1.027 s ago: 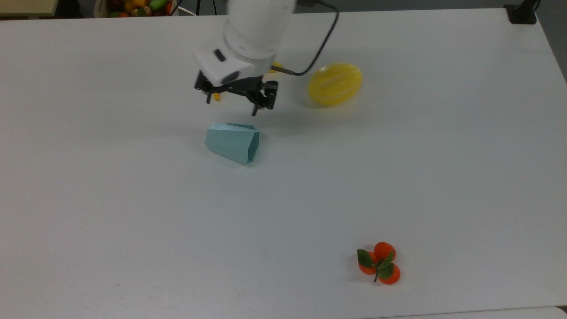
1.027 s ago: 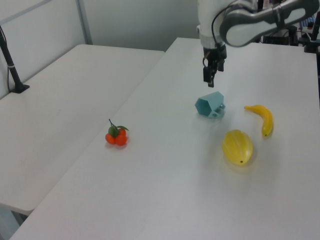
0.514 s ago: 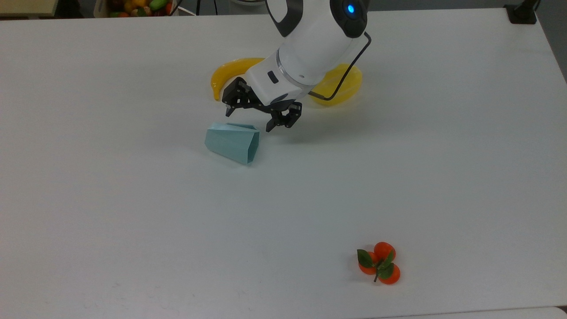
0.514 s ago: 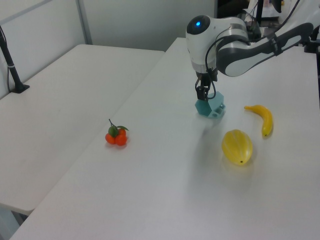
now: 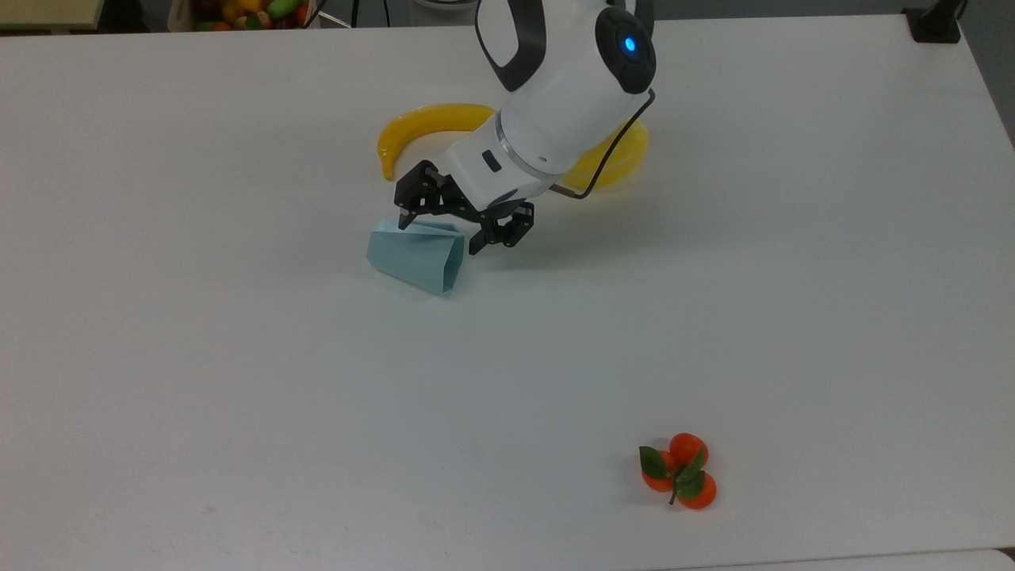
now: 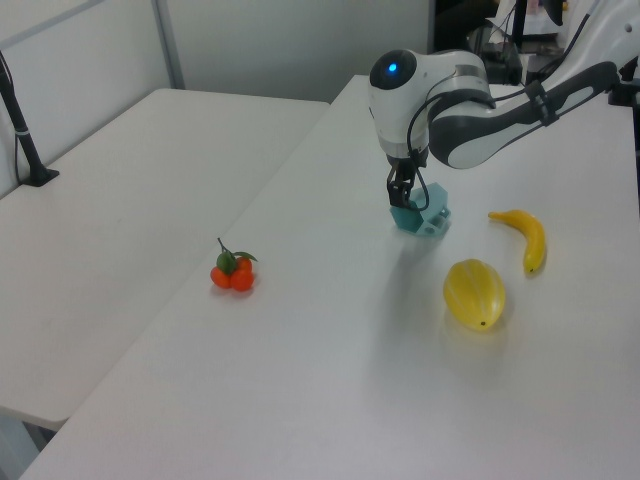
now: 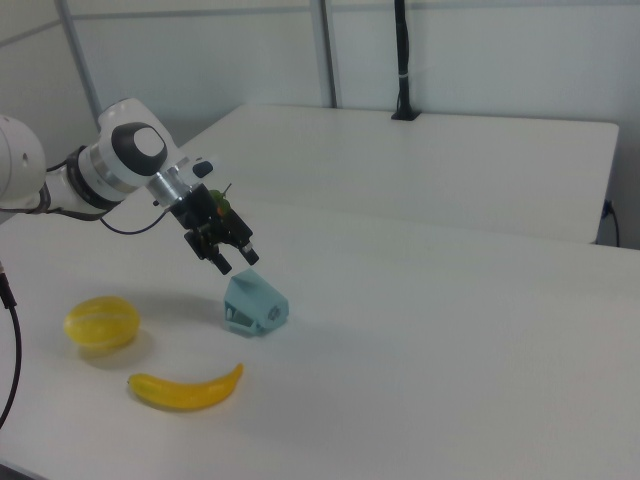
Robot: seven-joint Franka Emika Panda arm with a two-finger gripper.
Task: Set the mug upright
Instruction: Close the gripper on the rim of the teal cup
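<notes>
The pale blue-teal faceted mug [image 5: 414, 255] lies on its side on the white table [image 5: 238, 396], its open mouth facing the top view's right. In the left view the mug [image 6: 424, 216] sits just behind the arm's wrist; in the right view the mug [image 7: 255, 303] shows its handle side low against the table. My gripper [image 5: 438, 235] is open and tilted down over the mug's mouth end, one finger at the upper side wall and the other just off the rim. It holds nothing. The gripper [image 7: 238, 263] hovers just above the mug, and the gripper [image 6: 398, 198] appears close to it.
A banana [image 5: 420, 123] and a yellow melon [image 5: 622, 151] lie behind the arm in the top view. A cluster of small tomatoes [image 5: 679, 470] rests near the table's front right. A bin of fruit [image 5: 246, 12] stands off the far edge.
The arm swung around and came down from above the banana to the mug's mouth end. The fingers stay open. The mug has not moved.
</notes>
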